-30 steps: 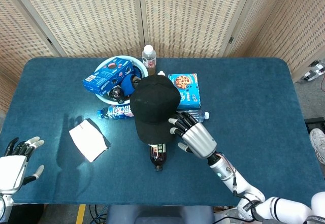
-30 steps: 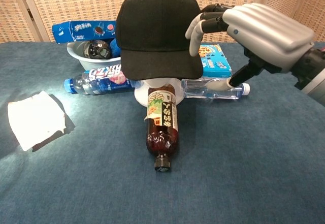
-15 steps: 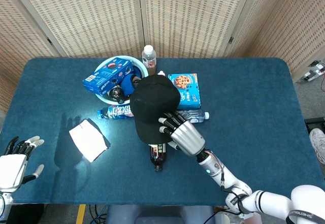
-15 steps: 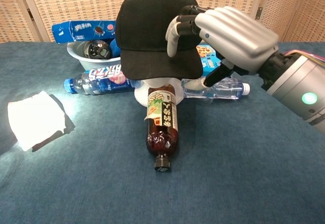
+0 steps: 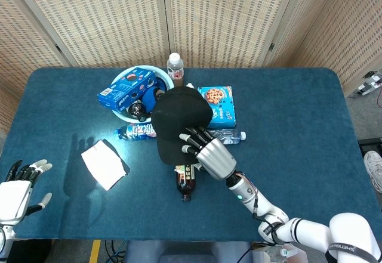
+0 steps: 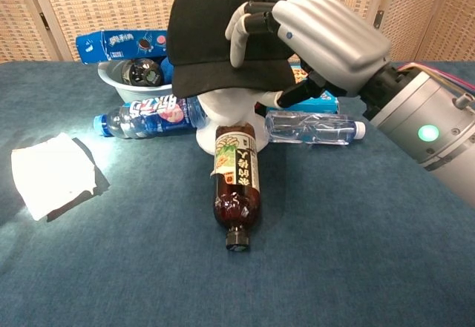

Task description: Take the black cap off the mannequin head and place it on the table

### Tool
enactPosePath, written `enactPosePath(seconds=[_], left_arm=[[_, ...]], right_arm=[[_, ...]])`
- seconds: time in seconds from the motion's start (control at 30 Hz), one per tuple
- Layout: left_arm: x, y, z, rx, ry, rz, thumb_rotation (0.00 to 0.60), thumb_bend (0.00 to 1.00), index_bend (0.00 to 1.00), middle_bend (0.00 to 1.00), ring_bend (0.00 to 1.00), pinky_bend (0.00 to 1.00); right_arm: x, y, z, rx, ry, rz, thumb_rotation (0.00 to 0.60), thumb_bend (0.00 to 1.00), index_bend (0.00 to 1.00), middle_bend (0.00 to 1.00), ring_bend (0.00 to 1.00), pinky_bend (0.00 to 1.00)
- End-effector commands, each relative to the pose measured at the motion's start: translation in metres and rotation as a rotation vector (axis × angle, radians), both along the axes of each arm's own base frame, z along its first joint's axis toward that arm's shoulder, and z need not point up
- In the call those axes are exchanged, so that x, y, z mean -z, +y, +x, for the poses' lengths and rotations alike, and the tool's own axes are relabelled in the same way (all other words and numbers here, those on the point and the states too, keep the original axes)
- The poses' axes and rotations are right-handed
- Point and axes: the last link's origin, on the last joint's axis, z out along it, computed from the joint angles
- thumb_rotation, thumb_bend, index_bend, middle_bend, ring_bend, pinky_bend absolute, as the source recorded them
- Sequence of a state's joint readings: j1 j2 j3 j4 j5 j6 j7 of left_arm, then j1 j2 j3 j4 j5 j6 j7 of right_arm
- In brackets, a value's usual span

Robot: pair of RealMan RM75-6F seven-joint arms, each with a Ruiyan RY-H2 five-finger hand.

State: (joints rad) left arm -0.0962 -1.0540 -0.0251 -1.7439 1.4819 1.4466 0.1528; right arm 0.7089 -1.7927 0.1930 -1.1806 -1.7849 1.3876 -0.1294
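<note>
I observe my right hand (image 6: 312,34) gripping the black fabric baseball cap (image 6: 215,34) by its right side, fingers over the crown and thumb beneath the brim. The cap sits tilted on the white mannequin head (image 6: 230,119), lifted enough to bare only the lower face. A brown plastic drink bottle (image 6: 236,186) lies in front. My left hand (image 5: 15,191) rests with fingers spread, holding nothing, at the blue cloth-covered table's (image 5: 298,132) near left corner.

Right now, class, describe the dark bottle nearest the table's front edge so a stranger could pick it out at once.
Start at the white mannequin head under the black cap in the middle of the blue table. The brown bottle lies flat in front of its base, black lid toward the camera. Unlike the clear bottle and blue-labelled bottle lying crosswise, it holds dark liquid.
</note>
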Motion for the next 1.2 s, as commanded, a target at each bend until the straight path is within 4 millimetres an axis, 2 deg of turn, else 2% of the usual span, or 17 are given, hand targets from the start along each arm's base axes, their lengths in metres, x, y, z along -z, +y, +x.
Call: enactPosePath(seconds=[0.03,0.13,0.37,0.67,0.93,1.2], left_arm=[[0.0,0.001,0.0,0.0,0.0,-0.001,0.6,0.24,0.24,0.18,0.17,0.03],[0.0,0.001,0.0,0.001,-0.001,-0.002,0.6,0.24,0.24,0.18,0.17,0.03],[-0.001,0.001,-0.002,-0.005,-0.002,0.005,0.6,0.24,0.24,0.18,0.17,0.03],[-0.002,0.001,-0.003,-0.003,-0.003,0.006,0.6,0.24,0.24,0.18,0.17,0.03],[-0.004,0.001,-0.004,-0.003,-0.006,0.008,0.6,0.24,0.24,0.18,0.17,0.03],[-0.004,0.0,-0.005,-0.005,-0.01,0.011,0.6,0.24,0.24,0.18,0.17,0.03]], right_arm=[[-0.001,-0.002,0.003,-0.007,-0.015,-0.006,0.6,0.46,0.53,0.32,0.13,0.23],[-0.002,-0.005,0.006,-0.014,-0.029,-0.012,0.6,0.49,0.58,0.33,0.15,0.23],[-0.007,-0.011,0.013,-0.029,-0.044,-0.039,0.6,0.49,0.69,0.37,0.18,0.23],[-0.02,-0.025,0.034,-0.038,-0.114,-0.098,0.6,0.49,0.79,0.42,0.24,0.23],[-0.035,-0.04,0.063,-0.071,-0.146,-0.157,0.6,0.49,0.81,0.43,0.24,0.23],[-0.055,-0.062,0.087,-0.074,-0.162,-0.236,0.6,0.49,0.81,0.43,0.24,0.23]])
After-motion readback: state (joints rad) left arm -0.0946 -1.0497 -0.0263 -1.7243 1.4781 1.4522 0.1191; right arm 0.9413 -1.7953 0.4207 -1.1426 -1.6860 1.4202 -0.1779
